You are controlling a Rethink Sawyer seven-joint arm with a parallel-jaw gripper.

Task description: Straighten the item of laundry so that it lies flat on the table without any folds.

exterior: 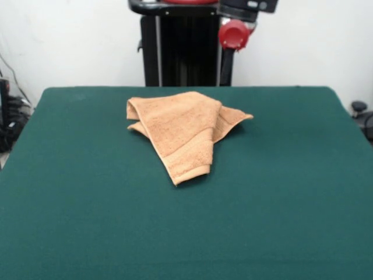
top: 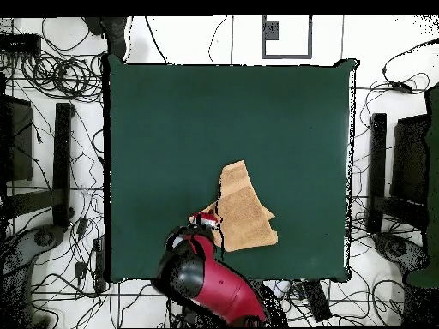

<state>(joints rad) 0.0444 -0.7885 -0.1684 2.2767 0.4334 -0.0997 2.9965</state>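
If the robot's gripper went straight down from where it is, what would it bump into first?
Probably the towel. From above, the gripper hangs over the towel's edge, so it might instead just reach the table beside it; depth is unclear.

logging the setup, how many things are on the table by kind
towel: 1
table: 1, the green surface under it
arm: 1, above the table's edge, not on it
total on the table: 1
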